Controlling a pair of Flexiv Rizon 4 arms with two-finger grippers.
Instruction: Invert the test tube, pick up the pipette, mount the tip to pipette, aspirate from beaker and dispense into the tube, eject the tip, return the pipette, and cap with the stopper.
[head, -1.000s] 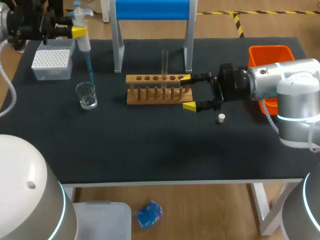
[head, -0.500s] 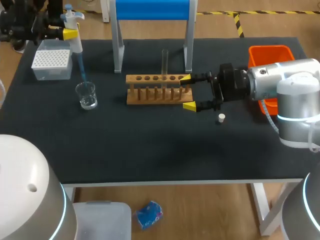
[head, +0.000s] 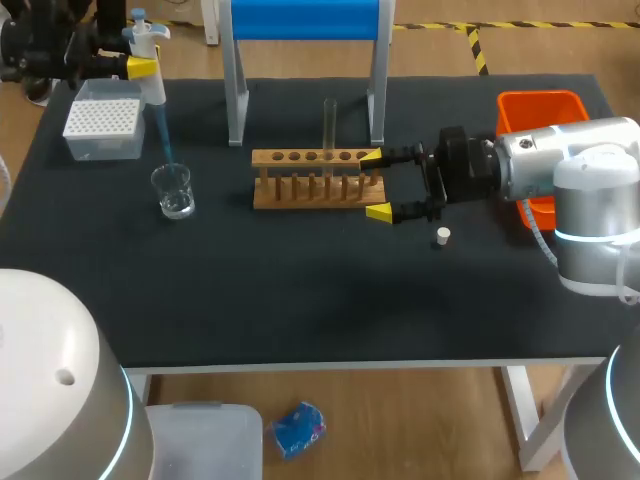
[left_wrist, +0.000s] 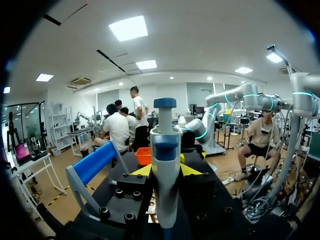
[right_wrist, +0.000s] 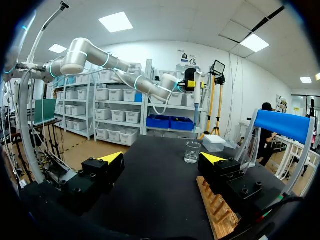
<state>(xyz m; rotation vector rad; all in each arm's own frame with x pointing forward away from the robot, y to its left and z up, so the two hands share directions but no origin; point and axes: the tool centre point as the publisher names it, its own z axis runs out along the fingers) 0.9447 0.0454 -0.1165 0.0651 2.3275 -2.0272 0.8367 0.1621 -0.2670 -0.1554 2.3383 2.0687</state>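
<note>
Pipette clamped in left gripper, upper left of the head frame: both yellow-tipped fingers closed against the smooth white plastic barrel from two sides, blue plunger knob standing above them. Slender blue tip on its lower end, pointing down, ending just over the far rim of the beaker, a clear glass cylinder with a little liquid at the bottom. Right gripper, right of centre: fingers spread wide, holding nothing, flanking the right end of the wooden rack. Test tube, clear glass, upright in the rack, left of that gripper. Stopper, small and white, on the black tabletop just lower right of the near finger. Tip box, translucent with a gridded top, upper left of the beaker
</note>
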